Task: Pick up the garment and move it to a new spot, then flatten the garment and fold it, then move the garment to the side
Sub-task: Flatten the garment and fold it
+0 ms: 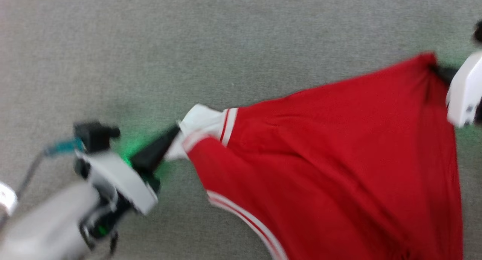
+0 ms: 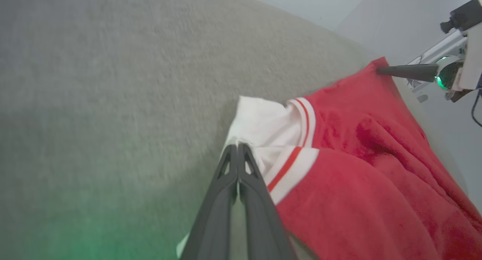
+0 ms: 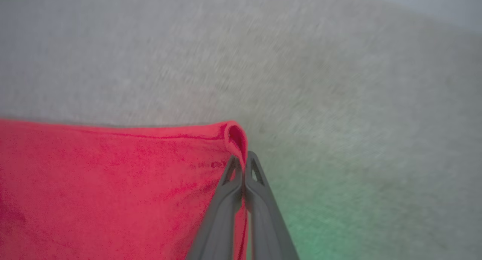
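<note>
The garment (image 1: 331, 147), a red jersey with a white sleeve and red-and-white striped trim, is stretched between both grippers above the grey carpet. My left gripper (image 1: 177, 131) at the lower left is shut on the white sleeve (image 2: 260, 122), its tips (image 2: 238, 147) pinching the cloth. At the right edge, my right gripper (image 1: 437, 70) is shut on a red corner of the garment (image 3: 113, 177), with the fabric folded over its tips (image 3: 244, 160). The left wrist view shows the right gripper (image 2: 380, 70) holding the far red corner. The chest print is hidden.
Grey carpet (image 1: 188, 45) lies all around. A pale wall (image 2: 395, 15) rises beyond the carpet's far edge in the left wrist view. A green glow falls on the carpet by each gripper.
</note>
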